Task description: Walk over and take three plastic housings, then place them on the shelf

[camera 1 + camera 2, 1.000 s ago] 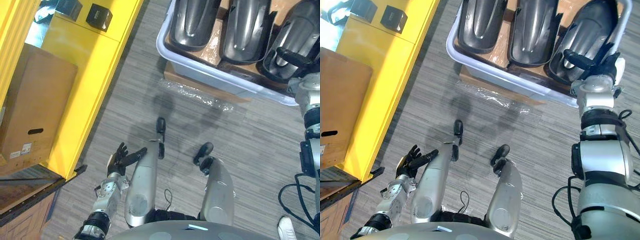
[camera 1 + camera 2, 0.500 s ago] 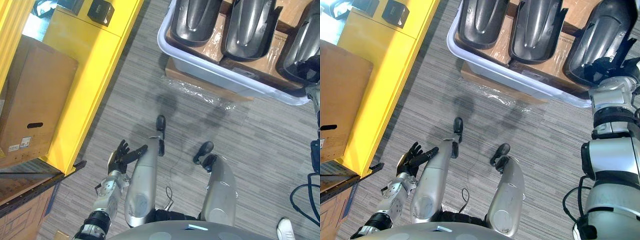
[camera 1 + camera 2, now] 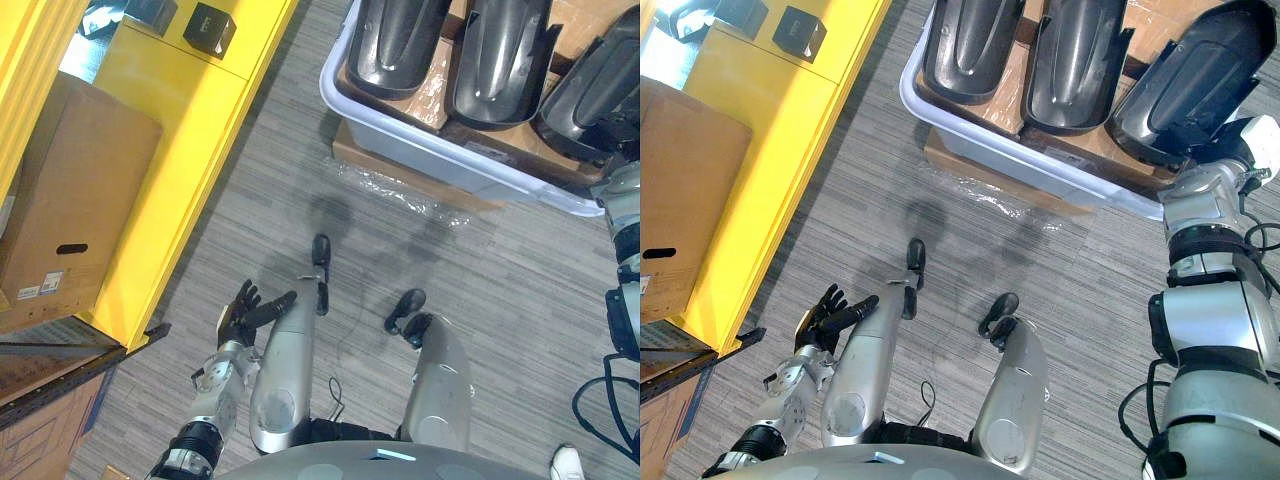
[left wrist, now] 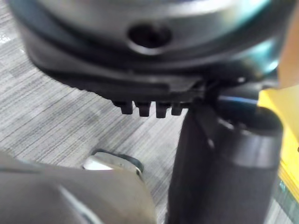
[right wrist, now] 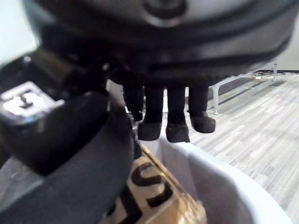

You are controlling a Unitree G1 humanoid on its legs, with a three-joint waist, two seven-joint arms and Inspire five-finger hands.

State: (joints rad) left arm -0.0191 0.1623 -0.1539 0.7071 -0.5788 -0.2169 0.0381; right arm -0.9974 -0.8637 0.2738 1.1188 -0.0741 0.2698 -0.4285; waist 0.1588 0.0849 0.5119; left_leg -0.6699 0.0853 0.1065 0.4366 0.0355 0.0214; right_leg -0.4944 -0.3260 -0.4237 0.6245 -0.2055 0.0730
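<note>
At the far right, over a pale plastic tub point(image 3: 1040, 167), the right hand point(image 5: 154, 46) curls its fingers round the near end of a tilted glossy black plastic housing point(image 3: 1195, 80), best lifted clear of the rim; the left hand point(image 3: 238, 315) hangs spread-fingered

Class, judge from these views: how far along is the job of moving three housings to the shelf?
Done: the robot stands at the tray. In hand: the right hand appears to grip the rightmost housing, tilted up from the tray. Left: the middle housing and left housing lie in the tray; all three must go to the yellow shelf. The left hand hangs open.
</note>
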